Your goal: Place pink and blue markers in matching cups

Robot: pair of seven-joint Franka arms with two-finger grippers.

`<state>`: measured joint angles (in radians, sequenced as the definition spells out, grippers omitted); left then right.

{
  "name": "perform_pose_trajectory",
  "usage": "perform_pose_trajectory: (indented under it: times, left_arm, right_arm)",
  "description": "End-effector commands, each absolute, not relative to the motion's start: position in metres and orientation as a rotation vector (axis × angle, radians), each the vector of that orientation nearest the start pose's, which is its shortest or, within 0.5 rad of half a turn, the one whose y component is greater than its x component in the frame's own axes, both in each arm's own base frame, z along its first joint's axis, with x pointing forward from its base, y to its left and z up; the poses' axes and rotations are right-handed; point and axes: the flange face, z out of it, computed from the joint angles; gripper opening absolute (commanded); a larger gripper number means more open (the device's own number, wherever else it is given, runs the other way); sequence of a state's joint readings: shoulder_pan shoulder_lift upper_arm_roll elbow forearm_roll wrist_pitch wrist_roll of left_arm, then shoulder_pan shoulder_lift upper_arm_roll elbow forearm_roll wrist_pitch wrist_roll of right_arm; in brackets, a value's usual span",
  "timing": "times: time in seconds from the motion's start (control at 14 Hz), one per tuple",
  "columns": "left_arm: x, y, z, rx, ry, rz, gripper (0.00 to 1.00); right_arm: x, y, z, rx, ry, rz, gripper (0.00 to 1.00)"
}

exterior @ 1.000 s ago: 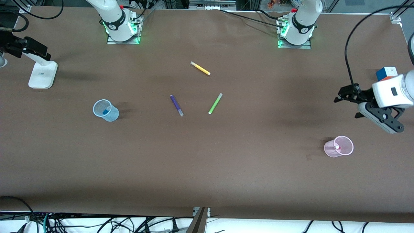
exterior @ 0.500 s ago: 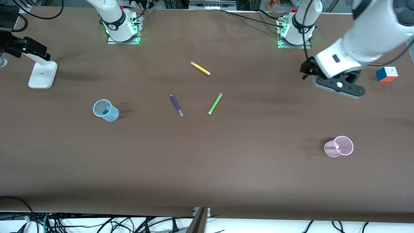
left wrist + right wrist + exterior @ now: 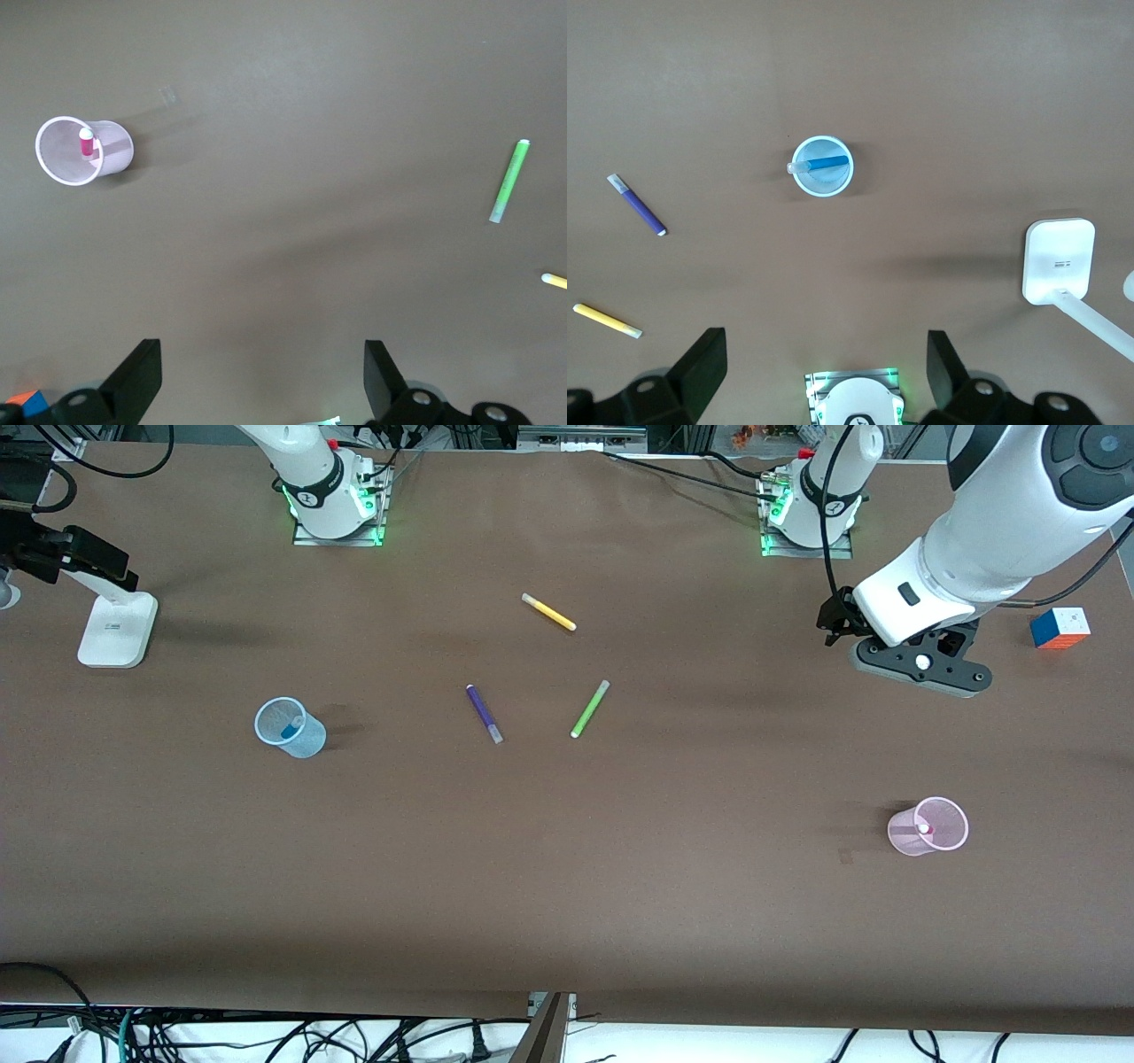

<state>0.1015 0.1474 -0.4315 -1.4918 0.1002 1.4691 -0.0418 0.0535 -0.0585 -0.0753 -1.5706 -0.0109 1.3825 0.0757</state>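
Observation:
The light blue cup [image 3: 290, 727] stands upright toward the right arm's end of the table with the blue marker [image 3: 288, 731] inside it; the right wrist view shows both, cup [image 3: 833, 181] and marker [image 3: 826, 163]. The light pink cup [image 3: 928, 825] stands toward the left arm's end with the pink marker [image 3: 923, 829] inside it; the left wrist view shows the cup [image 3: 62, 164] and marker [image 3: 87, 143]. My left gripper [image 3: 921, 669] hovers open and empty over bare table near its base [image 3: 260, 367]. My right gripper [image 3: 824, 359] is open and empty, high over its end of the table, partly out of the front view.
A purple pen [image 3: 484, 713], a lime green pen [image 3: 589, 708] and a yellow pen [image 3: 548, 612] lie in the middle of the table. A colour cube [image 3: 1060, 627] sits at the left arm's end. A white camera stand [image 3: 115, 629] sits at the right arm's end.
My left arm has swung up from the table's end, near the cube, to over the table close to its base. The cups, markers and pens have not moved.

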Motion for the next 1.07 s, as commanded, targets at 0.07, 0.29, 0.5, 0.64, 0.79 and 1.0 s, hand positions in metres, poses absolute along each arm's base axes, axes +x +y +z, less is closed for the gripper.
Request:
perform_pose_trajectory:
  times: [0.07,0.29,0.5,0.64,0.79,1.0]
  left_arm:
    - [0.546,-0.147,0.591,-2.990,0.540,0.182,1.00]
    - [0.529,-0.123,0.583,-3.049,0.541,0.087,1.00]
    - [0.537,-0.108,0.585,-3.059,0.492,0.080,1.00]
    - [0.542,-0.101,0.582,-3.059,0.487,0.090,1.00]
    - [0.545,-0.094,0.575,-3.061,0.476,0.115,1.00]
    - [0.545,-0.094,0.575,-3.063,0.473,0.117,1.00]
  right_arm:
    - [0.518,-0.016,0.646,-3.121,0.160,0.197,1.00]
    - [0.519,-0.016,0.645,-3.121,0.161,0.202,1.00]
    - [0.519,-0.016,0.645,-3.121,0.158,0.202,1.00]
    - [0.519,-0.016,0.645,-3.121,0.158,0.202,1.00]
    - [0.519,-0.017,0.645,-3.121,0.161,0.202,1.00]
    - [0.519,-0.017,0.645,-3.121,0.161,0.202,1.00]
